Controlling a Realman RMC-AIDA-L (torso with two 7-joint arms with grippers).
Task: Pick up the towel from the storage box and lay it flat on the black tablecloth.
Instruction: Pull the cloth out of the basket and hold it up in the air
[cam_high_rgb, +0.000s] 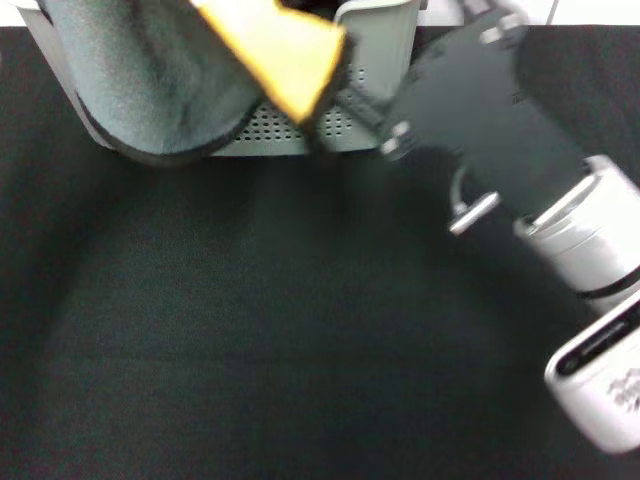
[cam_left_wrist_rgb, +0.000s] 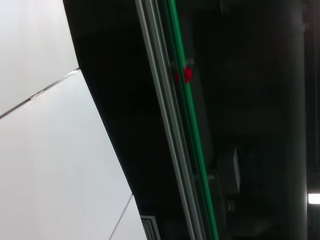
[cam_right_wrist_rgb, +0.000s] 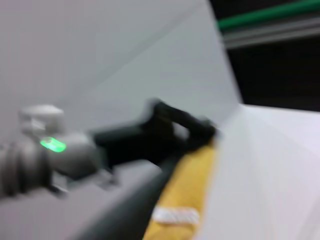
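Because the large black, finely textured tablecloth (cam_high_rgb: 300, 330) lies bare nearest the camera, below and short of the right gripper (cam_high_rgb: 335, 100), it offers a matte, flat landing surface. Above it the right arm's white cylindrical wrist and black housing reach across toward the box. The right gripper meets a yellow corner of the square fluffy towel (cam_high_rgb: 160, 80) at its tip; it appears open at that corner, though the fingers themselves are obscured by blur. The towel hangs beside and beyond the gripper, grey-teal face draped outward over the front of the box, yellow face folded up toward the gripper. Judged from its sag and rounded folds, the cloth is light, soft and limp, not slippery and not fragile; it will not hold shape, so an edge or corner hold near the black stitched border is advisable, and a second held corner would help spread it flat. Behind the towel stands the light grey perforated plastic storage box (cam_high_rgb: 290, 125), rigid and dotted. The left gripper is visible in the right wrist view, holding the towel; its wrist camera shows only off-table surroundings.
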